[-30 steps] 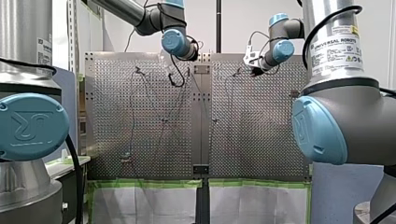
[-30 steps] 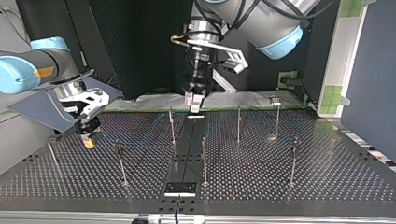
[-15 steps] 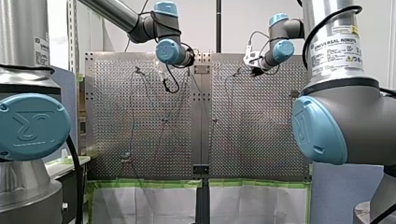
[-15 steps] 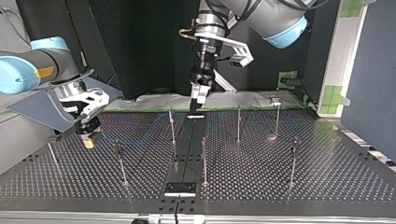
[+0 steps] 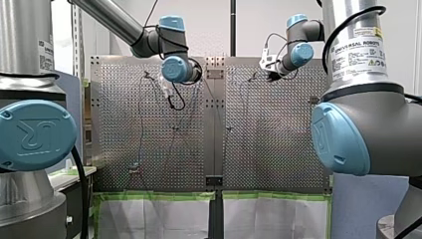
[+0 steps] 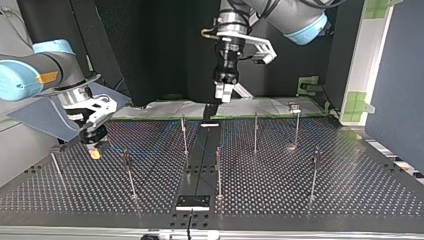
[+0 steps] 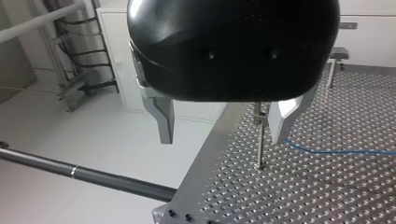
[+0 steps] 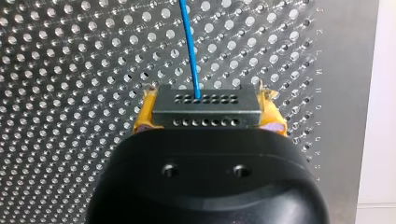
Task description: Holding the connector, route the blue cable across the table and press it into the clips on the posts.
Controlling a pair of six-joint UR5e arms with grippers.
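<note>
A robotics lab: perforated metal table (image 6: 350,185), clip posts (image 6: 218,172).

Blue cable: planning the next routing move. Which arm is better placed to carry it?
Right. My right gripper is shut on the connector, blue cable trailing from it, raised in front of the table. My left gripper hangs open and empty, lower down.

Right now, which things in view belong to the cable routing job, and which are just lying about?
Job: connector, clamped in my right gripper; blue cable; posts; my left gripper, open and empty.
Lying about: green tape on the sheeting; black backdrop beyond the table in the top view.
</note>
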